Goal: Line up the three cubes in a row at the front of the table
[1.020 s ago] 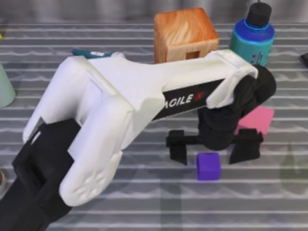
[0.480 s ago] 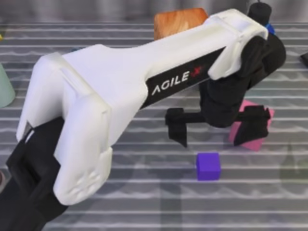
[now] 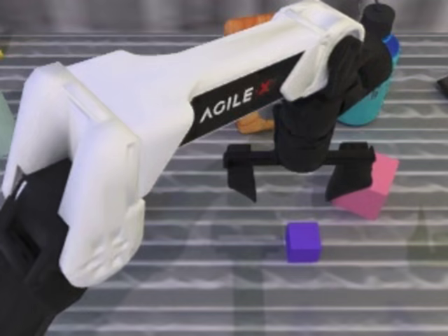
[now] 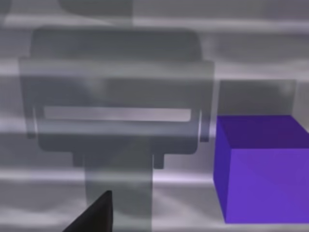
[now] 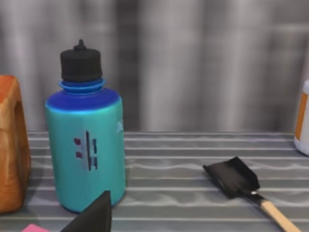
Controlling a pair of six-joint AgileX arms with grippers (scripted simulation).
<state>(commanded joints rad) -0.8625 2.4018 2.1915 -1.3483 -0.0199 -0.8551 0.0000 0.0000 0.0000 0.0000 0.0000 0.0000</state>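
The small purple cube sits alone on the striped table, front of centre; in the left wrist view the purple cube lies off to one side of the one visible finger. My left gripper hangs open and empty behind the purple cube, above the table. Its right finger overlaps the left edge of the hot pink cube. A corner of that hot pink cube shows in the right wrist view. My right arm is outside the top view; one finger of its gripper shows, set wide.
An orange wood-grain block stands at the back, mostly hidden by my left arm. A teal bottle with a black cap stands beside it. A black spatula and a white container lie farther right.
My left gripper has risen and drawn back from over the purple cube, staying open. The purple cube has not moved. The arm now covers more of the orange block and bottle.
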